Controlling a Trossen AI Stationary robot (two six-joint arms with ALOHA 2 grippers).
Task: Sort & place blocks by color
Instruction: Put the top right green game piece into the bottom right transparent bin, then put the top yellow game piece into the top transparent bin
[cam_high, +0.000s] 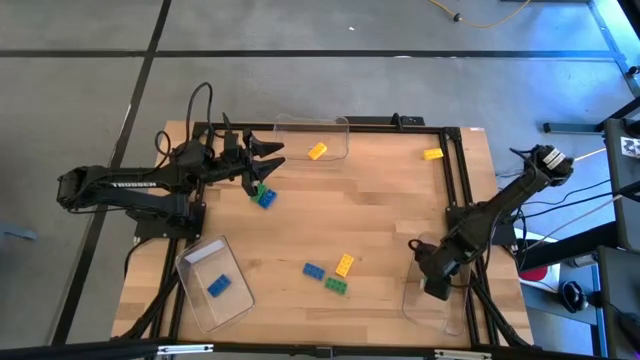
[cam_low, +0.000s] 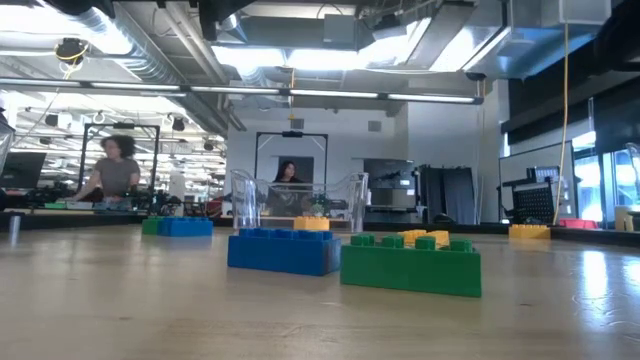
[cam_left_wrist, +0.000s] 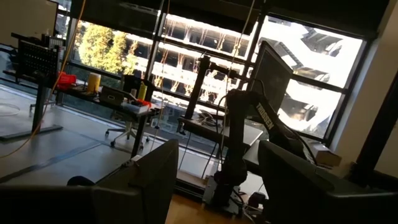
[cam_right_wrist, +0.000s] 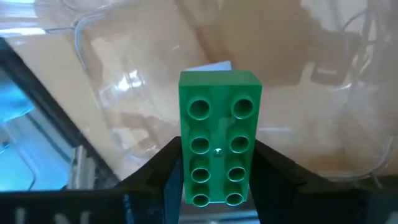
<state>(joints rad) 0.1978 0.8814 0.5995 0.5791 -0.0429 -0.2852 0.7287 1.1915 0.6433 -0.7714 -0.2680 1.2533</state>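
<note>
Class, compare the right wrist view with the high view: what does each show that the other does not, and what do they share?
Only the right wrist view shows the green block clamped between the right gripper's fingers, studs facing the camera. Only the high view shows the left gripper open above a green and blue block pair, a blue block in one tray, and loose blocks mid-table. Both show the clear tray beneath the right gripper.

glossy plastic green block (cam_right_wrist: 219, 140); clear plastic tray (cam_right_wrist: 323, 93); wood table (cam_high: 380, 215).
</note>
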